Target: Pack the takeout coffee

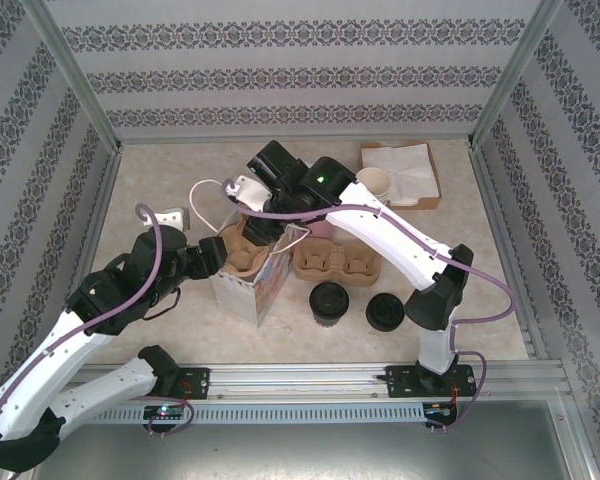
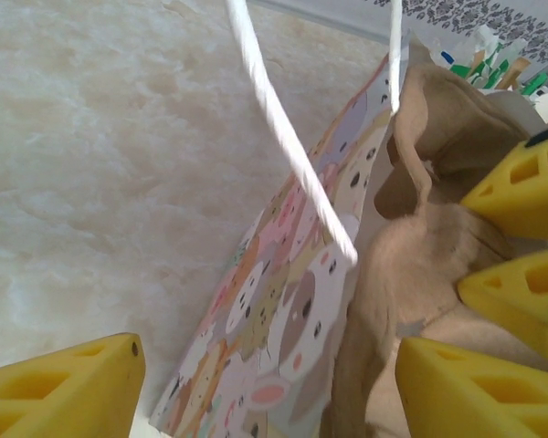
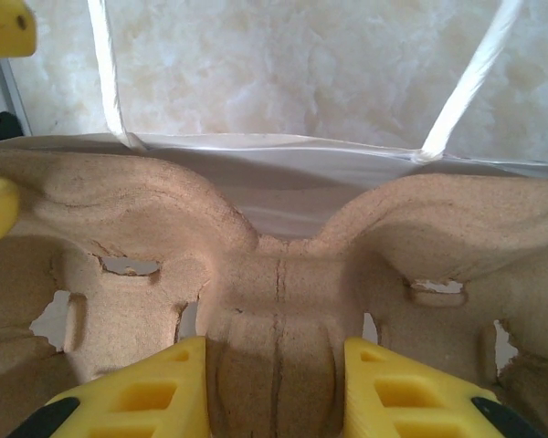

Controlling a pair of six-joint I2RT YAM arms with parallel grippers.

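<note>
1. I am seeing the right gripper (image 3: 279,392) with its jaws clamped on the centre ridge of a brown moulded-pulp cup carrier (image 3: 274,237). The carrier is hanging partly inside a cartoon-animal printed paper bag with white cord handles (image 1: 260,295). I judge the middle grip is keeping it level.
2. The left gripper (image 2: 269,392) is sitting at the bag's nine o'clock with its jaws spread wide astride the printed wall, pinching nothing. It is probably guarding the bag's mouth.
3. The takeout coffee, a small paper cup under a round black plastic lid (image 1: 330,300), is standing at the bag's three o'clock, I judge. A similar round black shape (image 1: 387,312) is sitting just beyond it, and I cannot tell them apart for certain.
4. A second brown pulp carrier (image 1: 335,262) is lying at the cup's twelve o'clock.
5. The cream marbled tabletop (image 1: 180,165) is enclosed by band-patterned wallpaper (image 1: 280,80) and aluminium posts (image 1: 72,72).
</note>
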